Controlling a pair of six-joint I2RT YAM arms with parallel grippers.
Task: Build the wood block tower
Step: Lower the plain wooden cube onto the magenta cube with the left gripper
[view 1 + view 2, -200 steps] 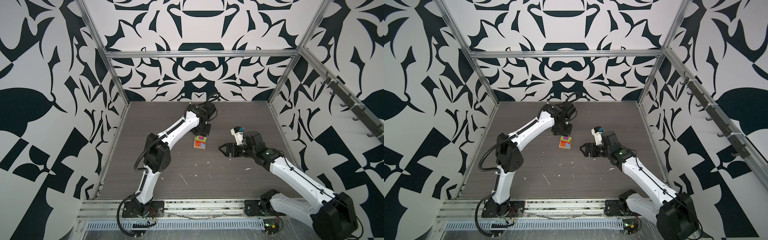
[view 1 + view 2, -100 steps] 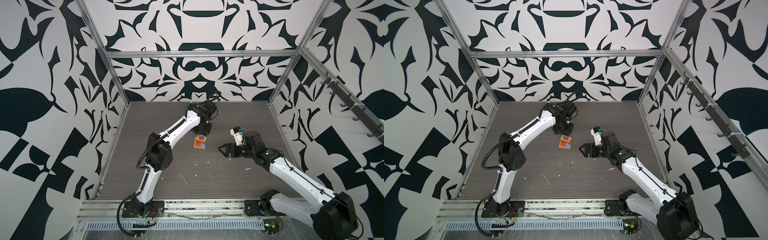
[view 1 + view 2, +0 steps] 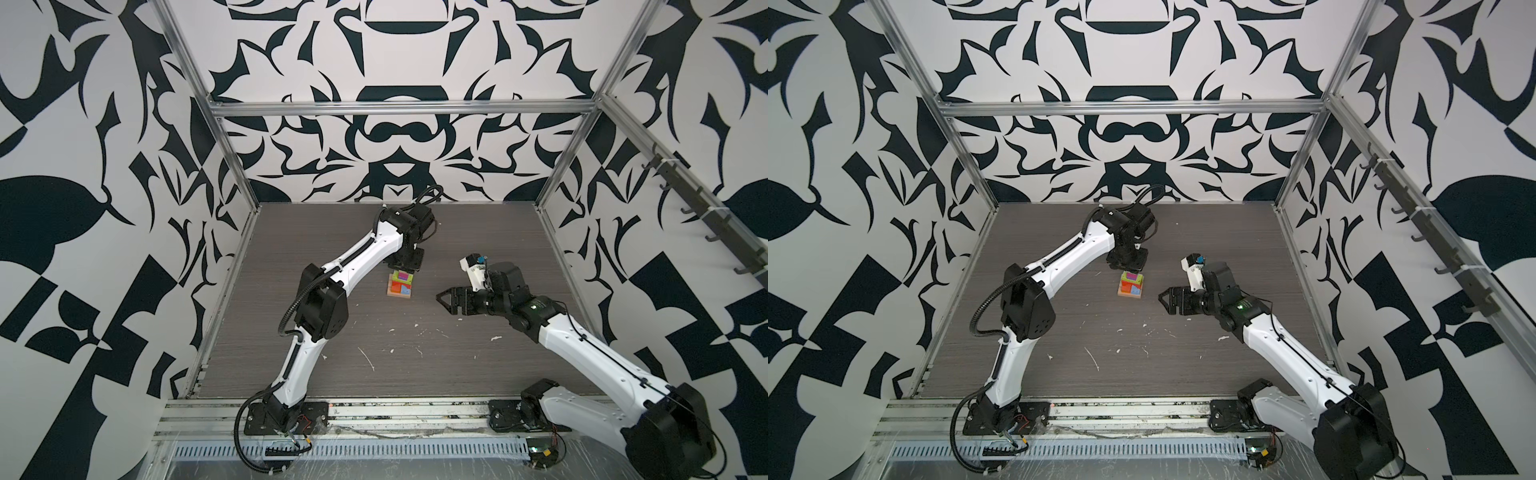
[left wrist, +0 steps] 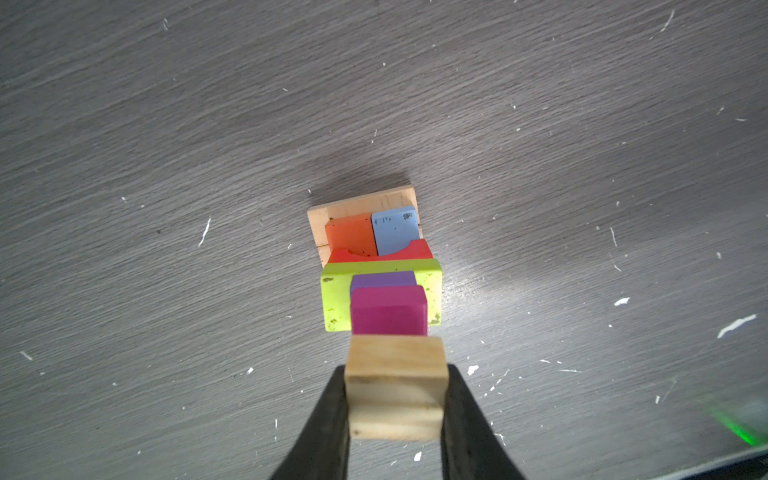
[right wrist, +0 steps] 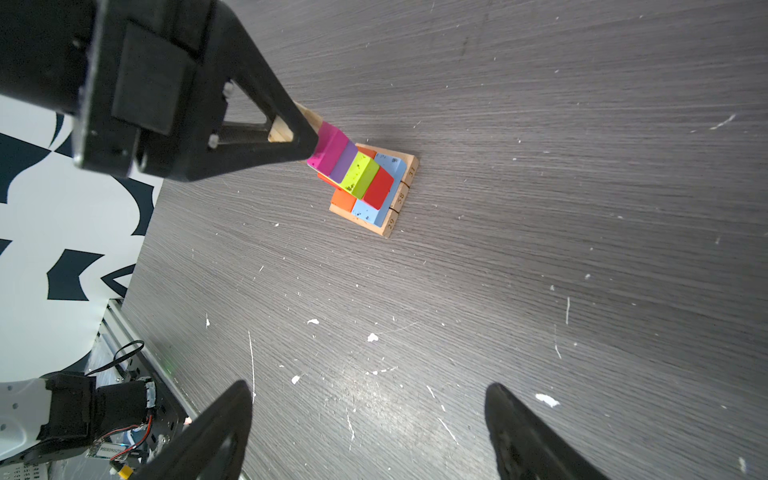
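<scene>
In a top view the wood block tower (image 3: 400, 286) stands near the middle of the surface (image 3: 457, 365), a little toward its far edge. The left claw (image 3: 406, 266) hangs right over it, and the right claw (image 3: 441, 297) sits apart toward the right edge.

The left wrist view shows the left claw clamped on a plain wood cube (image 4: 395, 386), just above the magenta cube (image 4: 388, 309). I cannot tell whether the two touch. Beneath are a purple cube (image 4: 382, 277) and a lime-green block (image 4: 336, 299).

The right wrist view shows the right claw (image 5: 369, 388) spread wide, with nothing between its jaws.
</scene>
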